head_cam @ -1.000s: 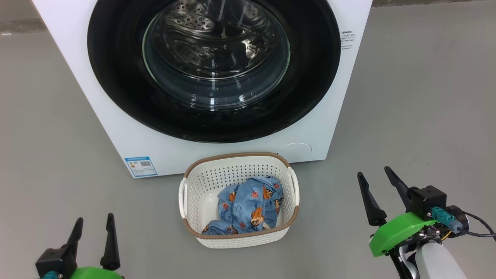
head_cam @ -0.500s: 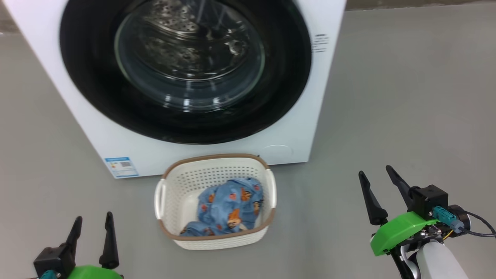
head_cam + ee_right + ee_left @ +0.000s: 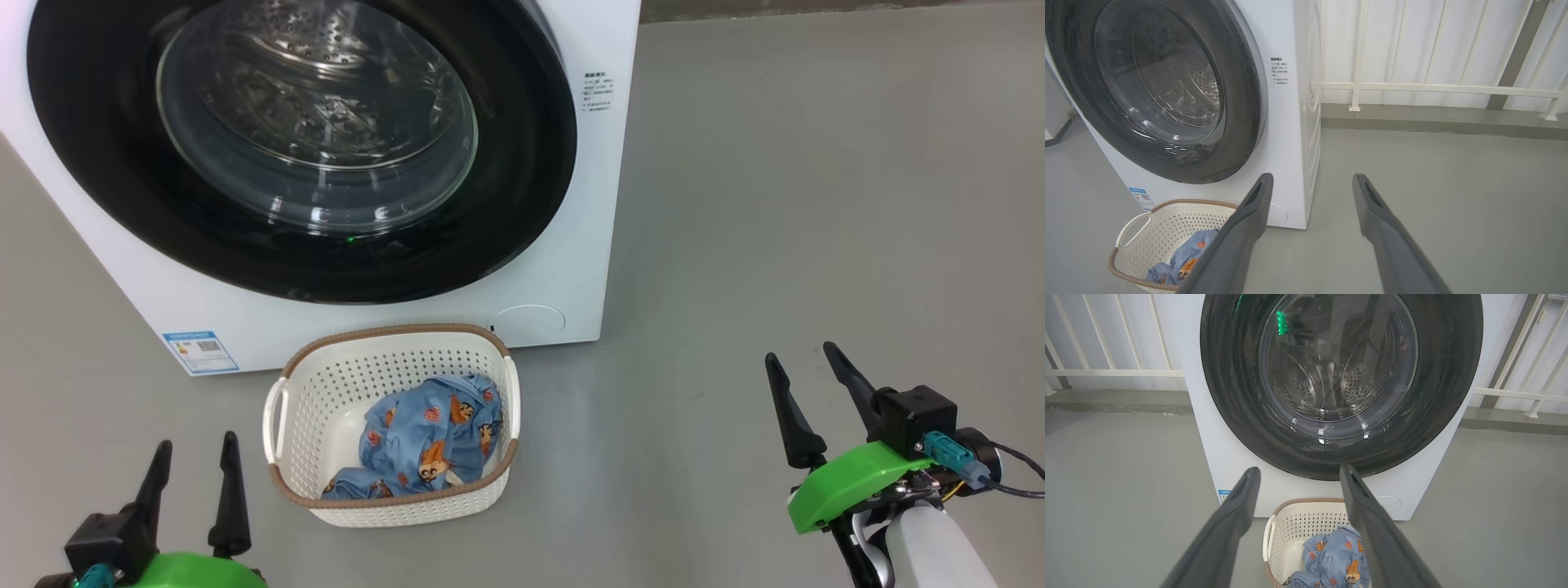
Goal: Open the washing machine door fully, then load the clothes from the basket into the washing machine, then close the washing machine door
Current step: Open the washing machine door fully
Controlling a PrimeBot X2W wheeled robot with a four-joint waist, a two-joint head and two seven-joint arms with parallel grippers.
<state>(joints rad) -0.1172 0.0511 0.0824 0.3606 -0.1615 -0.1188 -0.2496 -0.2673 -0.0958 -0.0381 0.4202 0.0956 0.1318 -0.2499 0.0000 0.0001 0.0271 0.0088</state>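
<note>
The white washing machine (image 3: 571, 269) stands ahead with its round black-rimmed door (image 3: 522, 188) slightly ajar; the steel drum shows through the glass. On the floor before it sits the cream basket (image 3: 392, 336) holding the light-blue printed clothes (image 3: 424, 437). My left gripper (image 3: 196, 449) is open at the lower left, beside the basket's left end. My right gripper (image 3: 804, 359) is open at the lower right, well clear of basket and machine. In the left wrist view the door (image 3: 1445, 375), the basket (image 3: 1306, 520) and the clothes (image 3: 1331, 559) lie ahead.
Bare grey floor (image 3: 816, 204) spreads to the machine's right. A white railing (image 3: 1412, 86) and a low kerb run behind. A blue label sticker (image 3: 200, 351) marks the machine's lower left corner.
The whole head picture has shifted left, so the camera has turned right. Both grippers keep their open stance; the right one still sits lower than the left. Machine, basket and clothes have not moved.
</note>
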